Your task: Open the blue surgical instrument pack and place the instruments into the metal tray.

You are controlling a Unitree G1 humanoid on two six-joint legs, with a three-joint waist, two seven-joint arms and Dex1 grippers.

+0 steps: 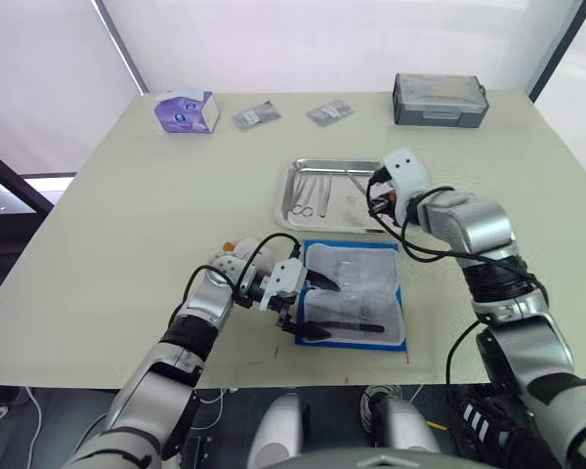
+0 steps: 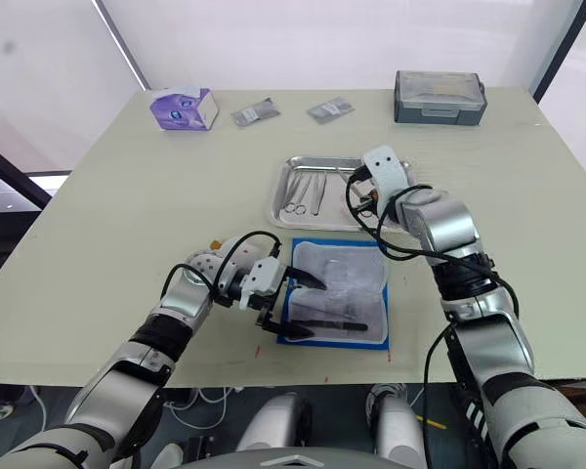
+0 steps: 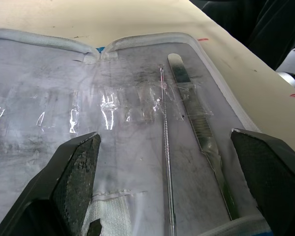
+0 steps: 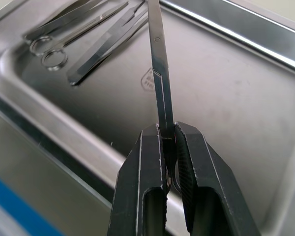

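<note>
The blue surgical instrument pack lies unfolded near the table's front edge, grey-white lining up. On the lining rest two instruments: a thin probe and a flat scalpel-like handle. My left gripper is open at the pack's left edge, its fingers straddling those tools without touching them. The metal tray sits just behind the pack and holds several instruments, some with ring handles. Over the tray's right part, my right gripper is shut on a straight flat instrument pointing into the tray.
A dark grey lidded box stands at the back right. A purple tissue box and two grey foil packets lie along the back. Bare tabletop stretches left of the tray and pack.
</note>
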